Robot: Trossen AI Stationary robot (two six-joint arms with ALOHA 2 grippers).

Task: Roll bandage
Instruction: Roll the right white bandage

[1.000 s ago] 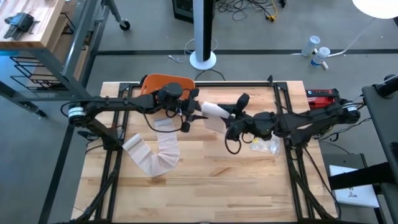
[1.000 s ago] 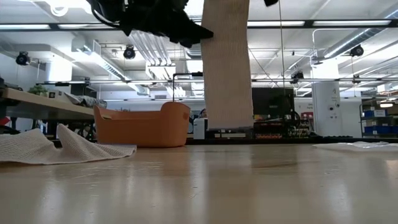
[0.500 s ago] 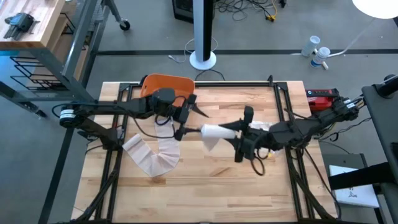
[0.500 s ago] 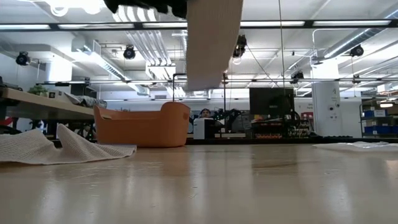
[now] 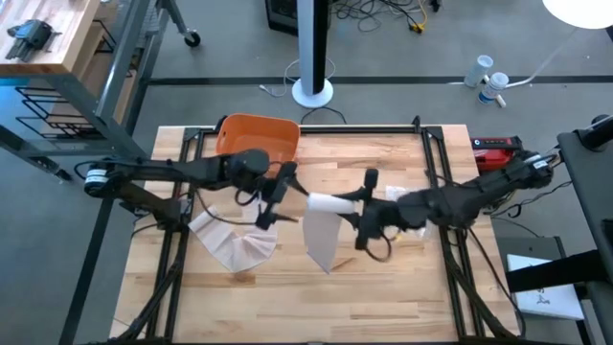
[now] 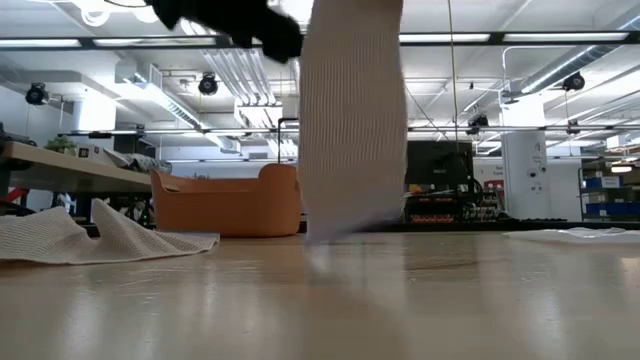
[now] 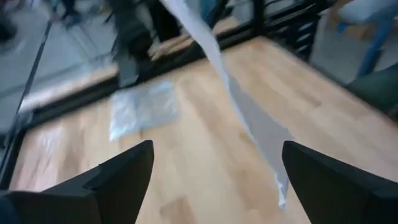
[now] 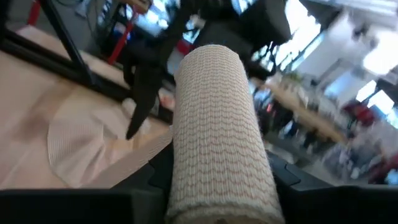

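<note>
Cream woven bandage roll fills the middle of the right wrist view, seated between the right hand's two dark fingers, which are clamped on it. In the high view the roll lies at frame centre with its long axis running left–right, pointing from the right hand toward the left hand.

From the roll a loose tail hangs down toward the lower centre of the frame. In the low view this tail drops as a broad vertical band at centre; its lower end sits close to the tabletop, contact not resolvable.

Left hand is just left of the roll's free end, fingers spread wide and holding nothing; the left wrist view shows the tail crossing diagonally ahead of the two parted fingers.

Judgement: the coming move turns on that axis. The left hand is the nearer free one, and the roll's end faces it directly, so it can steady the end or guide the tail while the right hand turns the roll.

Further left, at lower left of the high view, a second length of bandage lies crumpled on the tabletop. Beyond it, upper left, the orange basket stands at the tabletop's far edge.
</note>
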